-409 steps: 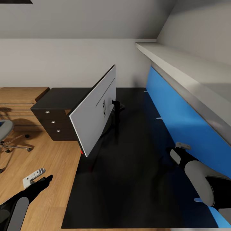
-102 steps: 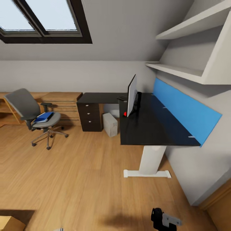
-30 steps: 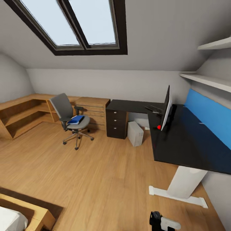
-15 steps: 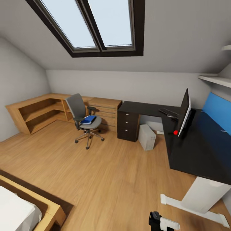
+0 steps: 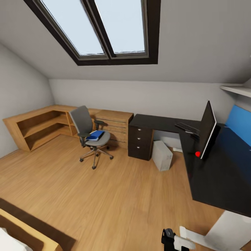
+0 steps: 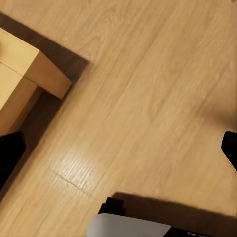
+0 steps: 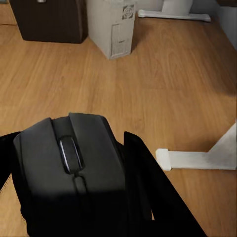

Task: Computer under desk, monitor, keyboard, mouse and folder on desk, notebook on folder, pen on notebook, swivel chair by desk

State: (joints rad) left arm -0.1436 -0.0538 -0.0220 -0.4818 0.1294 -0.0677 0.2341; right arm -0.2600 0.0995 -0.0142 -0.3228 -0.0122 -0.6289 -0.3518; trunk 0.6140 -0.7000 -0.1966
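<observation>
the right fingers [image 7: 123,187] grip the mouse [image 7: 69,163], not yet on the desk [image 5: 216,177]. monitor [image 5: 207,129] and keyboard [image 5: 187,127] sit on the desk, computer [image 5: 162,155] beneath it. folder [image 5: 94,135] remains on the chair [image 5: 89,134], well apart. left fingers: cannot tell.

Attic bedroom with home-office corner: sloped ceiling with skylight [image 5: 104,28], wood-plank floor [image 5: 115,198], bed corner [image 5: 14,233] at near edge. Black table [image 5: 216,177] with monitor [image 5: 207,129], swivel chair [image 5: 89,134], drawer unit [image 5: 140,141], low wooden shelving [image 5: 35,125] seen along walls.
</observation>
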